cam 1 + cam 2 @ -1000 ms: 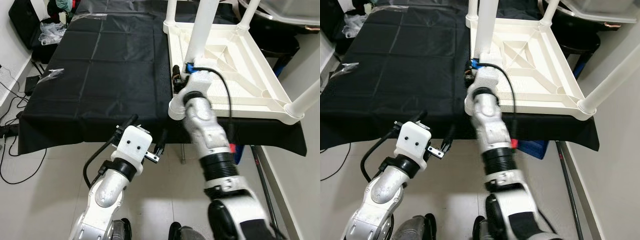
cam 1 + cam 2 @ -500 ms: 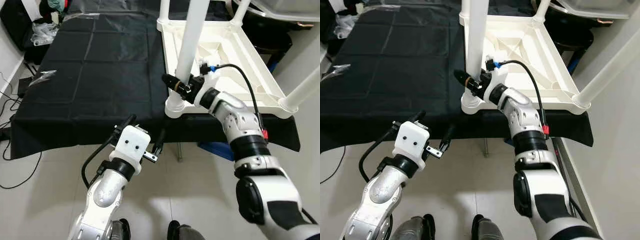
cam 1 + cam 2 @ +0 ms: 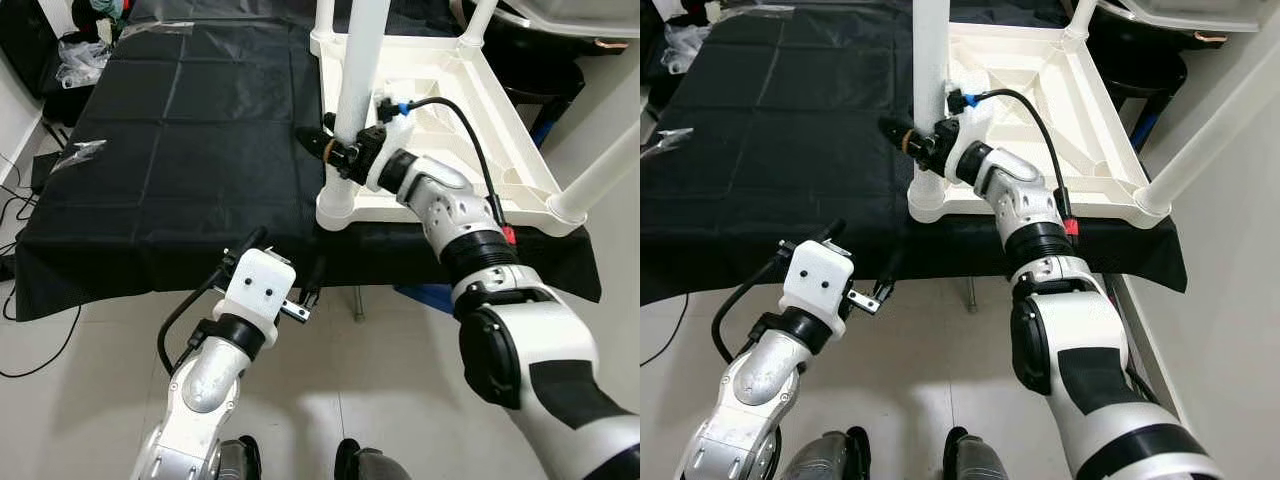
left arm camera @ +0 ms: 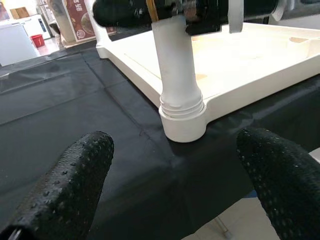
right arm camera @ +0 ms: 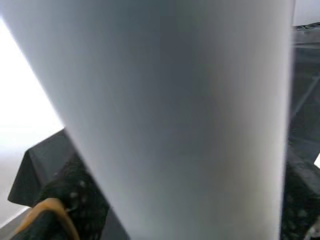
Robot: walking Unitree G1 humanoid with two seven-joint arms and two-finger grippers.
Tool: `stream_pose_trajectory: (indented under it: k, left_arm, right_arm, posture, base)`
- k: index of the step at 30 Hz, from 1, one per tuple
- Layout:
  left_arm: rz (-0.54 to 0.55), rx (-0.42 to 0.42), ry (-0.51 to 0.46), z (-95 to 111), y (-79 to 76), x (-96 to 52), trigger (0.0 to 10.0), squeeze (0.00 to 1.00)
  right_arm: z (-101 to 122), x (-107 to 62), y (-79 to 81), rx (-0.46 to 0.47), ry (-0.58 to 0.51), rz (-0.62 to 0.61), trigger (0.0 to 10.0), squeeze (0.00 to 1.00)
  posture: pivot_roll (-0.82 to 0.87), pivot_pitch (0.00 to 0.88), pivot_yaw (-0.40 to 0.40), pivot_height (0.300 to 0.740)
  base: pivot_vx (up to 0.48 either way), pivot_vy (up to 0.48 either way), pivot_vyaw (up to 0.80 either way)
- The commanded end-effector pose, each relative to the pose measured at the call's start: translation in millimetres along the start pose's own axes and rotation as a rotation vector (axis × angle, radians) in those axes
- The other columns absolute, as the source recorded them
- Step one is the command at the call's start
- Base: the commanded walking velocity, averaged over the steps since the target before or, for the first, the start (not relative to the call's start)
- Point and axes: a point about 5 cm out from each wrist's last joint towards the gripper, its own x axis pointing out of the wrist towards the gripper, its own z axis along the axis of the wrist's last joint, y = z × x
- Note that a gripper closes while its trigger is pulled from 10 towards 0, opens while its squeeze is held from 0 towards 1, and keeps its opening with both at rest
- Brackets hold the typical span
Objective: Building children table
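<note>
Right end effector (image 3: 340, 152) pinching the near-corner table leg (image 3: 357, 70) low on its shaft, apparently just above the socket; leg upright, long axis vertical; inverted white children's table (image 3: 480, 130) lying on the black-draped surface (image 3: 200, 130); left end effector (image 3: 285, 280) spread, hovering above the level of the surface's front edge, well apart from the leg.
</note>
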Motion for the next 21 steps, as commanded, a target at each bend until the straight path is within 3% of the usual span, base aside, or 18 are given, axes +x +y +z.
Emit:
stream_pose_trajectory:
  k: [1, 2, 3, 4, 5, 6, 7, 11, 13, 16, 18, 21]
  left_arm:
    - [-0.010, 0.006, 0.012, -0.8, -1.7, -3.2, 10.0, 0.00]
    - [-0.011, 0.005, 0.013, -1.1, -2.4, -3.3, 10.0, 0.00]
    - [-0.011, 0.005, 0.013, -1.1, -2.4, -3.3, 10.0, 0.00]
    - [-0.012, 0.002, 0.014, -1.2, -3.1, -3.2, 10.0, 0.00]
    - [-0.014, 0.001, 0.014, -1.2, -3.6, -2.9, 10.0, 0.00]
    - [-0.014, 0.001, 0.014, -1.2, -3.6, -2.9, 10.0, 0.00]
    - [-0.013, -0.001, 0.013, -1.1, -3.8, -2.4, 10.0, 0.00]
    - [-0.012, -0.001, 0.012, -1.2, -3.2, -1.7, 10.0, 0.00]
    - [-0.016, 0.001, 0.013, -1.8, -3.4, -1.6, 10.0, 0.00]
    - [-0.016, 0.001, 0.014, -2.1, -3.5, -1.6, 10.0, 0.00]
    - [-0.018, -0.001, 0.011, -1.8, -4.6, -1.1, 10.0, 0.00]
    - [-0.019, -0.001, 0.009, -1.8, -5.0, -1.0, 10.0, 0.00]
  right_arm:
    - [-4.1, 3.5, 2.8, -0.012, 0.024, 0.000, 10.0, 1.00]
    - [-6.2, 2.4, 0.0, -0.018, 0.030, -0.033, 2.6, 1.00]
    - [-6.2, 2.4, 0.0, -0.018, 0.030, -0.033, 2.6, 1.00]
    - [-9.8, 0.5, -1.8, -0.027, 0.031, -0.050, 0.0, 0.37]
    - [-12.5, -1.1, -3.6, -0.030, 0.032, -0.073, 0.0, 0.18]
    - [-12.5, -1.1, -3.6, -0.030, 0.032, -0.073, 0.0, 0.18]
    - [-16.5, -2.7, -4.6, -0.024, 0.028, -0.094, 0.0, 0.00]
    - [-23.9, -5.0, -6.0, 0.027, 0.021, -0.144, 0.0, 0.00]
    - [-29.8, -9.1, -12.3, 0.064, 0.005, -0.285, 0.0, 0.00]
    - [-31.7, -10.8, -14.6, 0.068, 0.001, -0.337, 0.0, 0.00]
    - [-33.9, -15.1, -20.3, 0.068, -0.025, -0.502, 0.0, 0.00]
    - [-34.3, -16.8, -22.3, 0.067, -0.039, -0.570, 0.0, 0.00]
  posture:
    - [0.21, 0.231, -0.080, 0.740]
    - [0.20, 0.230, -0.081, 0.740]
    - [0.20, 0.230, -0.081, 0.740]
    - [0.20, 0.228, -0.079, 0.740]
    - [0.20, 0.228, -0.078, 0.740]
    - [0.20, 0.228, -0.078, 0.740]
    - [0.20, 0.227, -0.078, 0.740]
    - [0.20, 0.227, -0.075, 0.740]
    - [0.20, 0.220, -0.073, 0.740]
    - [0.20, 0.220, -0.073, 0.740]
    - [0.20, 0.207, -0.074, 0.740]
    - [0.20, 0.205, -0.074, 0.740]
  base:
    - [0.000, 0.000, 0.00]
    - [0.000, 0.000, 0.00]
    - [0.000, 0.000, 0.00]
    - [0.000, 0.000, 0.00]
    - [0.000, 0.000, 0.00]
    - [0.000, 0.000, 0.00]
    - [0.000, 0.000, 0.00]
    - [0.000, 0.000, 0.00]
    - [0.000, 0.000, 0.00]
    - [0.000, 0.000, 0.00]
    - [0.000, 0.000, 0.00]
    - [0.000, 0.000, 0.00]
